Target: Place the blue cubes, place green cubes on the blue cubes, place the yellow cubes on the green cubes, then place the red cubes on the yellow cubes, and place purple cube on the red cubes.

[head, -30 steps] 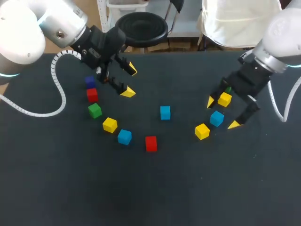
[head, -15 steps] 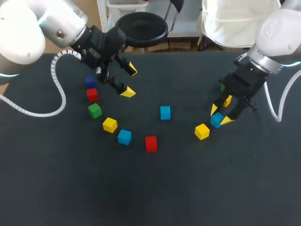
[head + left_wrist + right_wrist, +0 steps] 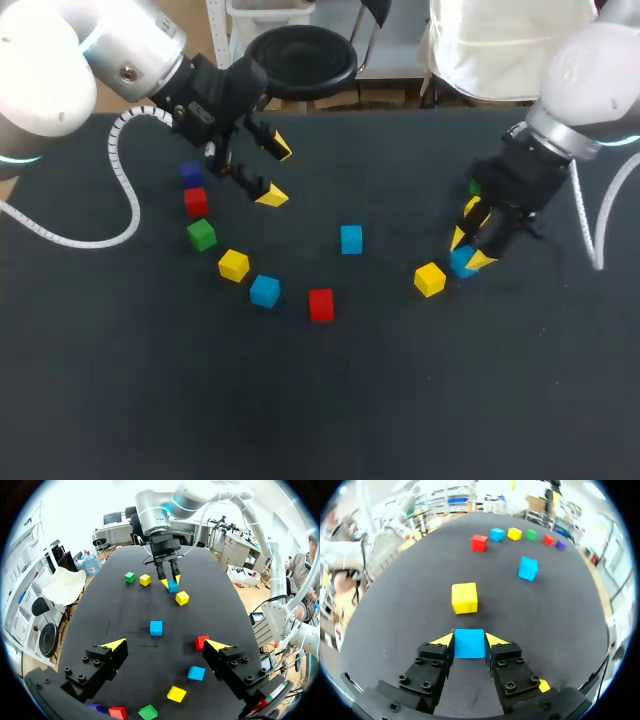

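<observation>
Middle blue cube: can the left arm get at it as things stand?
Probably yes. The left gripper is open and empty, the middle blue cube stands alone ahead of it, and the right gripper is off to the side, shut on a second blue cube.

Left end effector (image 3: 277, 172) hangs open; right end effector (image 3: 469, 249) seemingly clamps blue cube (image 3: 469, 644).

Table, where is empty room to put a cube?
Bare: the table's whole near part, this side of the middle red cube. Crowded: the cube arc beside the left gripper, and around the right gripper holding a blue cube.
</observation>
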